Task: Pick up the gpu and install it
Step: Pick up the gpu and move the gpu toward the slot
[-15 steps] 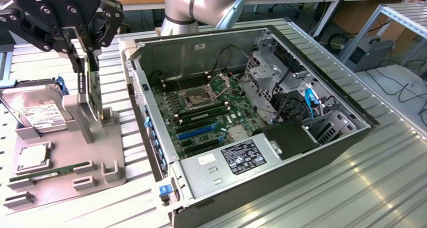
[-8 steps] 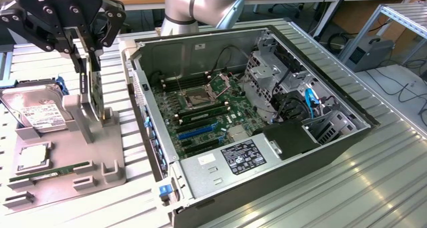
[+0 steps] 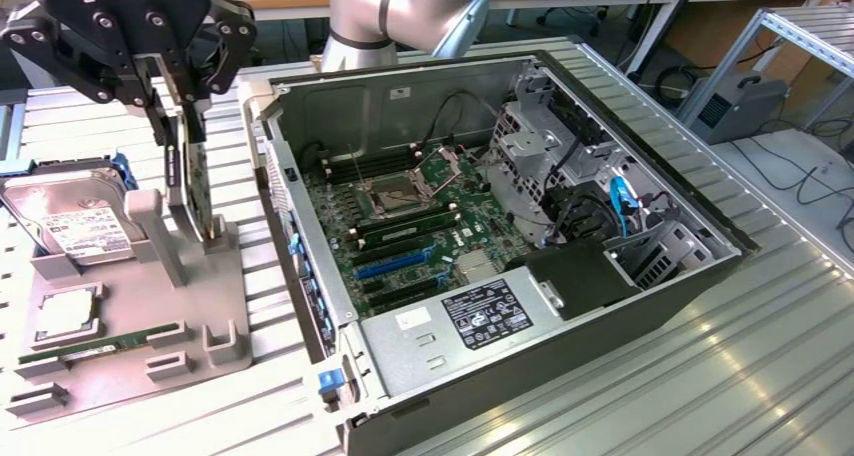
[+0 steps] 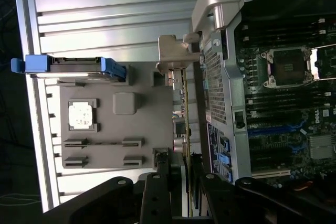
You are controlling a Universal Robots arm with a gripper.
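Observation:
The gpu [image 3: 188, 188] is a thin black card standing on edge at the far side of the grey parts tray [image 3: 200, 306], close to the open computer case. My gripper [image 3: 176, 101] comes down from above, its fingers pressed on either side of the card's top edge. In the wrist view the gpu [image 4: 186, 124] is seen edge-on, its silvery bracket [image 4: 173, 51] at the far end, and the gripper [image 4: 182, 182] is shut on it. I cannot tell whether the card's lower edge still rests in the tray's holder.
The open computer case [image 3: 694, 266] lies at the exterior view's right, its motherboard [image 3: 400, 226] exposed with blue expansion slots [image 3: 394, 266]. On the tray sit a hard drive [image 3: 74, 226], a processor chip [image 3: 67, 316] and a green memory stick [image 3: 107, 342]. The table is slatted aluminium.

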